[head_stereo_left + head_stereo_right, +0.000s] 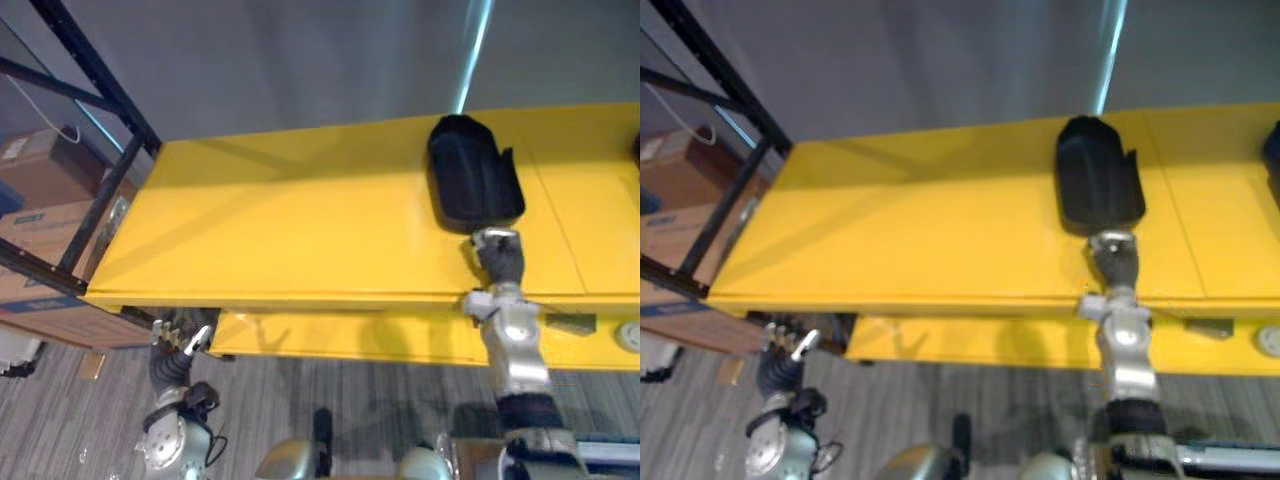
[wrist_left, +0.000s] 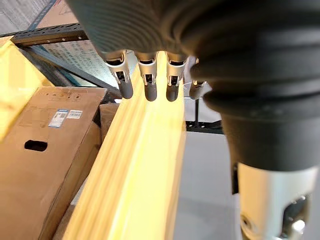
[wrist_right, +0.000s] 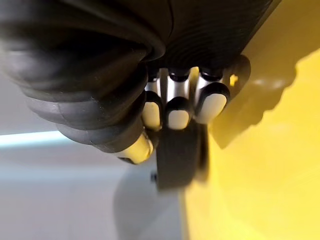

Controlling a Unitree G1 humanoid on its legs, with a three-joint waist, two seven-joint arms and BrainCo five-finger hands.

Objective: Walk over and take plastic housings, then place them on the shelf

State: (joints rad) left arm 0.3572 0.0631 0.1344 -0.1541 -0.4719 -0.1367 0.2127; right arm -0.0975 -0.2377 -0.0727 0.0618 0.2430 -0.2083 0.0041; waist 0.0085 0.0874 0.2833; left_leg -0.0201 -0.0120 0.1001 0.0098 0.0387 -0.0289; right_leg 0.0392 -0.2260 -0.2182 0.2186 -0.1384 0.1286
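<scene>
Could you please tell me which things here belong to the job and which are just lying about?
Job: black plastic housing; yellow shelf; right hand, gripping it; left hand, open.
Lying about: cardboard boxes; black rack frame.

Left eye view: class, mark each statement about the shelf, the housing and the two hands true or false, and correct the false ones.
1. A black housing lies on the yellow shelf. True.
2. The left hand holds a housing. False: it is empty, its fingers straight, low by the shelf's front edge.
3. The right hand grips the housing's near end. True.
4. Cardboard boxes stand on the yellow shelf. False: they sit lower down to its left, behind the black rack.
</scene>
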